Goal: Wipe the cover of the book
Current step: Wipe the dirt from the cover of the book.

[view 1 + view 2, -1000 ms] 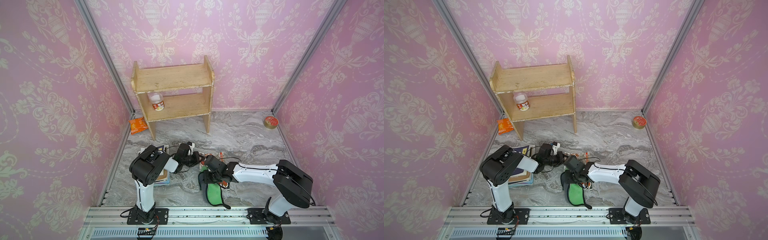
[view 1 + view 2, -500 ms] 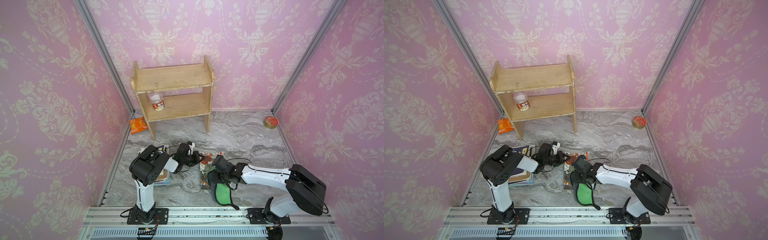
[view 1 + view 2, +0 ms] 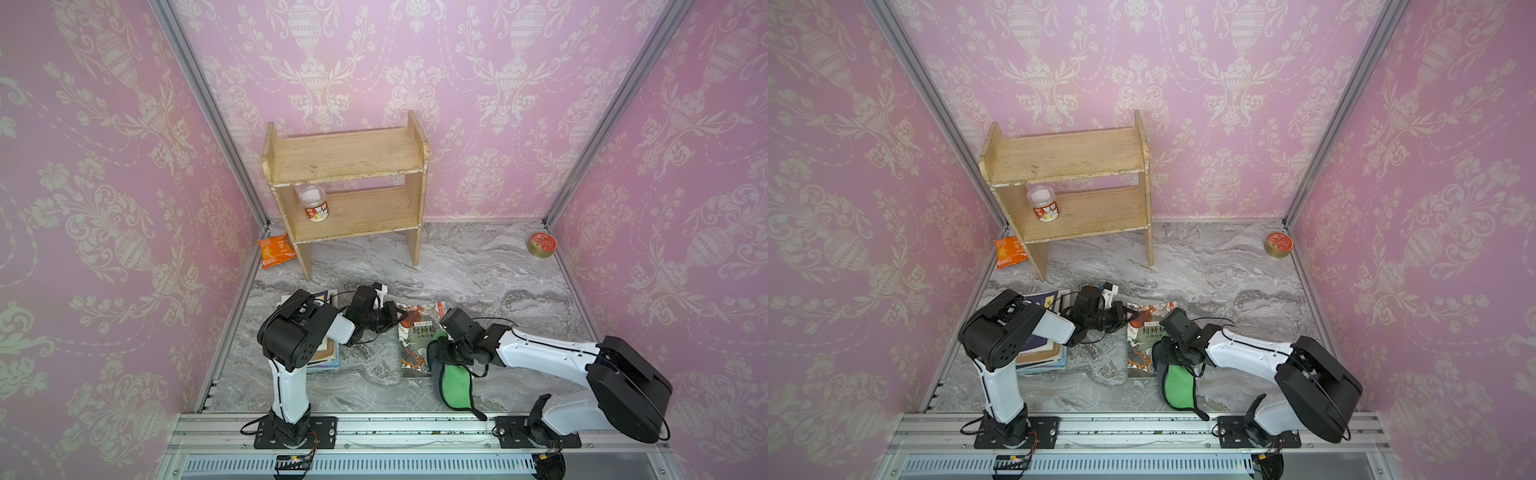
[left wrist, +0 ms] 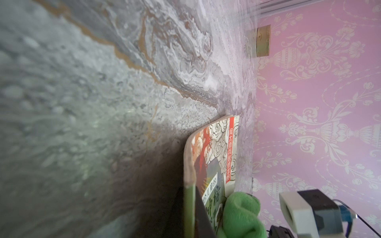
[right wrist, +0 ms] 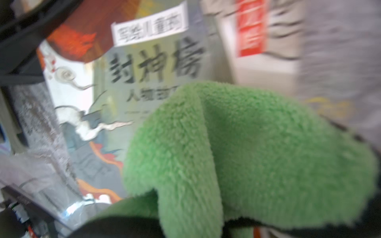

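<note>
Room to wipe lies ahead of the right fingers [image 3: 446, 353], closed on the green cloth [image 3: 455, 380] atop the book's [image 3: 413, 332] near end; its long axis runs toward the left fingers [image 3: 392, 316], pinching its far corner.

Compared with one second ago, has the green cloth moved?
Yes. The green cloth has slid across the book toward the robot's right, farther from the stack of books.

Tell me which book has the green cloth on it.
The lone book with the red-and-grey cover, lying flat by itself, the green cloth overlapping its right edge. The other books are stacked under the left arm.
</note>
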Available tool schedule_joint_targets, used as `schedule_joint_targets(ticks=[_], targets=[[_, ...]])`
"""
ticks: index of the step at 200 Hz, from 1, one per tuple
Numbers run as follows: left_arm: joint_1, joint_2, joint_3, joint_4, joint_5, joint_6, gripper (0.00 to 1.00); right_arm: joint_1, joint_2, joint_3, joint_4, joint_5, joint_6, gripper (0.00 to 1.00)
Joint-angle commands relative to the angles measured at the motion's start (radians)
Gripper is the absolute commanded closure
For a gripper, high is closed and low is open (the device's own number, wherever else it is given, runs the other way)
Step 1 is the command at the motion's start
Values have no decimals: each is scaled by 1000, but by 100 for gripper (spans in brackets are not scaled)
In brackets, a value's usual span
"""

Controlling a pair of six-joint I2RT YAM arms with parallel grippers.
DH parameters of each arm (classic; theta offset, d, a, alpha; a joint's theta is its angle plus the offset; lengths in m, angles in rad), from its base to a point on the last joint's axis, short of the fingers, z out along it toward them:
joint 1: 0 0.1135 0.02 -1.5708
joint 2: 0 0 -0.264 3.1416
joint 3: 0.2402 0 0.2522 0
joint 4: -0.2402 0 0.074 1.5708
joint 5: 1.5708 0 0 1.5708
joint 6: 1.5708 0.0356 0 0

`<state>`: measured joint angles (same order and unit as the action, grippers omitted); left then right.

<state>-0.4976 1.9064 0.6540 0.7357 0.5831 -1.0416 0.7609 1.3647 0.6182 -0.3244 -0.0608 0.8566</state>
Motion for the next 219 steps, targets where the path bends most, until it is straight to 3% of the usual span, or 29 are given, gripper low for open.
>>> schedule_joint_targets(ticks=[1, 20, 52, 70, 92, 114, 145, 170, 198, 219], targets=[[22, -6, 21, -29, 12, 2, 100, 23, 8, -48, -219, 62, -36, 100], [22, -3, 20, -24, 11, -3, 100, 127, 86, 26, -150, 59, 3, 100], [19, -3, -1, -6, 6, -14, 100, 304, 326, 282, -121, 19, 0, 100], [19, -5, -7, -6, 6, -17, 100, 336, 394, 353, -108, -16, -11, 100], [20, -4, -4, -10, 7, -10, 100, 330, 382, 324, -110, -21, -10, 100], [21, 9, 7, -9, 11, -7, 100, 278, 294, 214, -147, -2, 7, 100], [21, 31, 29, -7, 23, -5, 100, 116, 106, -11, -190, -17, 47, 100], [22, 36, 45, -23, 27, 3, 100, 32, 5, -78, -277, 6, 37, 100], [21, 36, 56, -33, 33, 5, 100, -52, -9, -98, -249, -36, 3, 100], [11, 36, 61, -34, 37, 2, 100, -121, 77, -53, -193, -74, -53, 100]])
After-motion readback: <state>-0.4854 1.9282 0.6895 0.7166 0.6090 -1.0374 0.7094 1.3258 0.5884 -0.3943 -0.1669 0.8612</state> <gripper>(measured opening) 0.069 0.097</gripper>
